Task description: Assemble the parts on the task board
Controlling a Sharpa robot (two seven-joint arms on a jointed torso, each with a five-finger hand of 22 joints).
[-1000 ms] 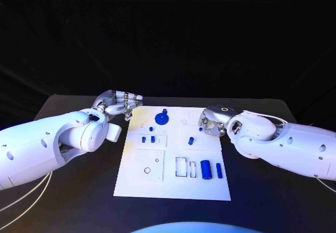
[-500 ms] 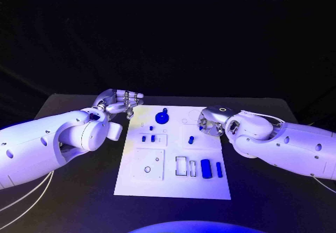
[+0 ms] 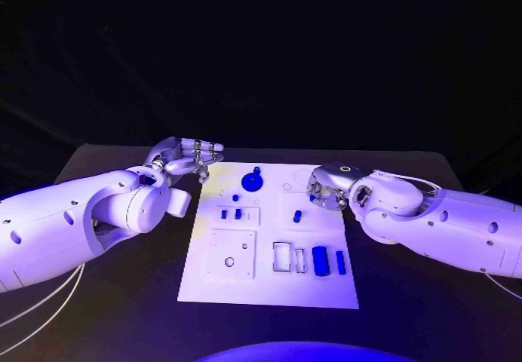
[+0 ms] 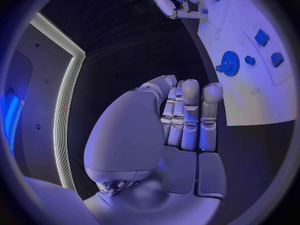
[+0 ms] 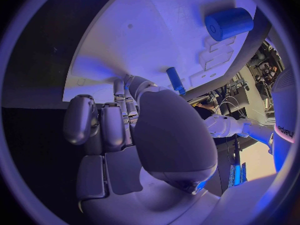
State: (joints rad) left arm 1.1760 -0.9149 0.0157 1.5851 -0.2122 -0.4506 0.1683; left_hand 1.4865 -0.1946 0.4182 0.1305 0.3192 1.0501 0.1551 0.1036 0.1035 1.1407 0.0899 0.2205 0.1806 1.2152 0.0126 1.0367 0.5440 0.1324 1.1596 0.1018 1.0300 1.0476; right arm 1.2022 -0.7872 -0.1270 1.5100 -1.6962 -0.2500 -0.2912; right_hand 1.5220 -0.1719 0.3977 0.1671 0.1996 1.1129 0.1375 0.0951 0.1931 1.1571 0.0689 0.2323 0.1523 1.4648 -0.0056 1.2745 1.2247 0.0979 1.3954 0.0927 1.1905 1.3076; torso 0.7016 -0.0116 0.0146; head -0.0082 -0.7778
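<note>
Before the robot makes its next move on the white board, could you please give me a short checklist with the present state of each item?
1. Left hand free of parts: ok; fingers curled in, nothing held, beside the board's far left corner.
2. Right hand free of parts: cannot tell; fingers curl down at the board's right edge.
3. White rectangular task board flat on the black table: ok.
4. Blue gear-shaped part on the board, untouched: ok.
5. Large blue cylinder reachable, nothing over it: ok.
6. Small blue peg clear of the right hand: no, one is at its fingertips.
</note>
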